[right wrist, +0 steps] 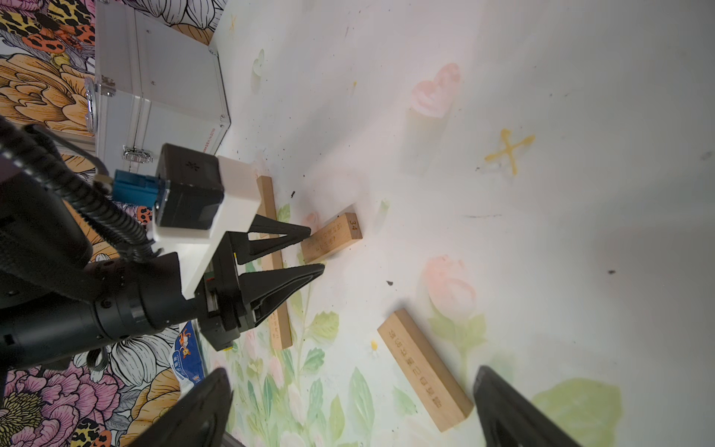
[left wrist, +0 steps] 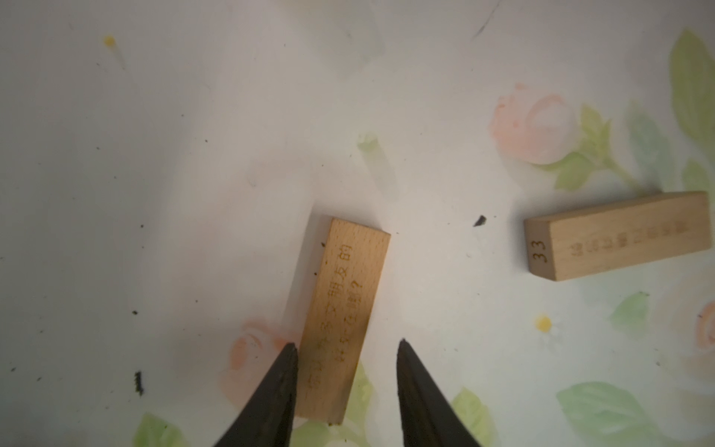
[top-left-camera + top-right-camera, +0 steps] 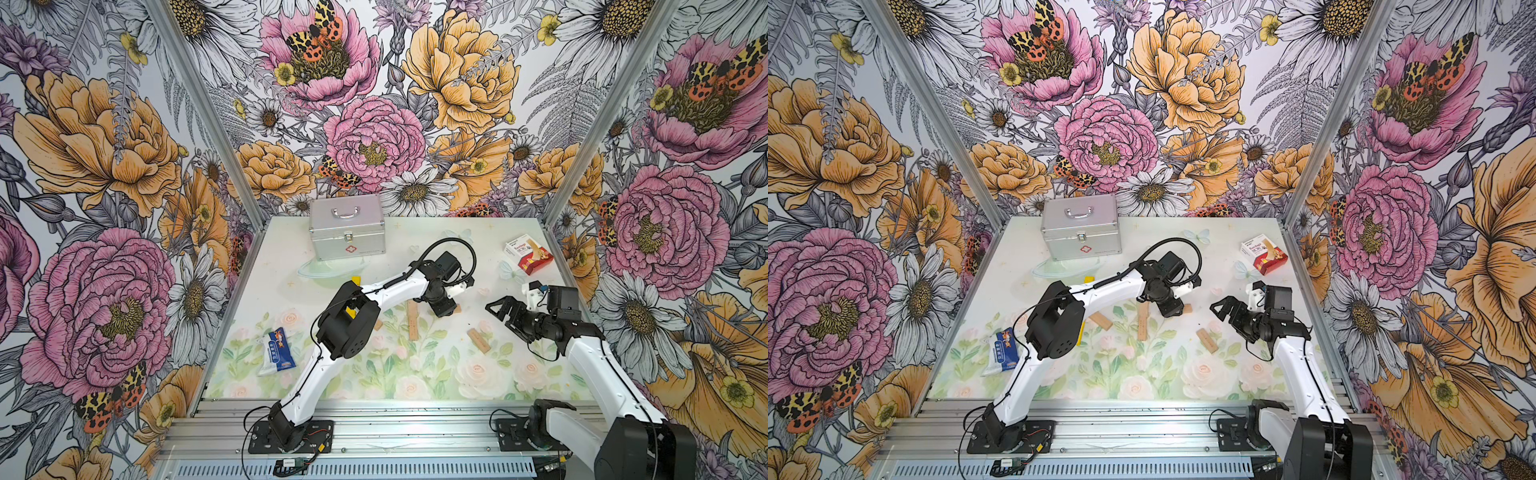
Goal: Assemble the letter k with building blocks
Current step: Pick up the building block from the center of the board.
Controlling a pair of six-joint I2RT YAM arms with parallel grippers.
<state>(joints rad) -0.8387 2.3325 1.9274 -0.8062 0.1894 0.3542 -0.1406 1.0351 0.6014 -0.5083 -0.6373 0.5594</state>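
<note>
- Left gripper (image 2: 346,342) — jaws narrowly apart astride a flat pale block (image 2: 344,298); one fingertip at its edge, other clear.
- Right gripper (image 1: 352,370) — jaws wide, empty, near second block (image 1: 423,365).

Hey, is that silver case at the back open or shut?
Shut. The silver case has its lid down flush on the body, handle on top, and the front latch spans the seam.
</note>
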